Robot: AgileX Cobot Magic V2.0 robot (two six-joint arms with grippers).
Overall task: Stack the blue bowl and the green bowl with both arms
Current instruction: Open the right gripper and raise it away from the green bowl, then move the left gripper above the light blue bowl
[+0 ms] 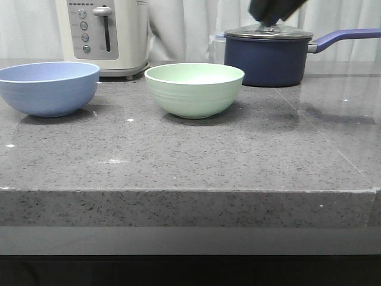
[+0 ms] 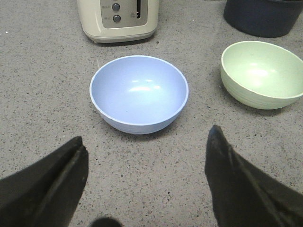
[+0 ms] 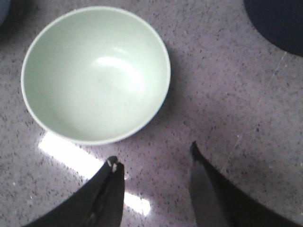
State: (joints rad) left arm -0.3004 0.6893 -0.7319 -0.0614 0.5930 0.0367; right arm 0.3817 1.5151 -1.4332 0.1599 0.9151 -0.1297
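The blue bowl (image 1: 47, 88) stands upright and empty on the grey counter at the left; it also shows in the left wrist view (image 2: 138, 93). The green bowl (image 1: 194, 89) stands upright and empty near the middle, apart from the blue one; it shows in both wrist views (image 2: 262, 73) (image 3: 95, 74). My left gripper (image 2: 147, 139) is open and empty, above the counter short of the blue bowl. My right gripper (image 3: 154, 158) is open and empty, above the counter beside the green bowl's rim. A dark part of the right arm (image 1: 272, 10) shows at the top of the front view.
A cream toaster (image 1: 102, 34) stands at the back left behind the blue bowl. A dark navy lidded saucepan (image 1: 269, 55) with a long handle stands at the back right. The counter's front edge (image 1: 190, 190) runs across the front view.
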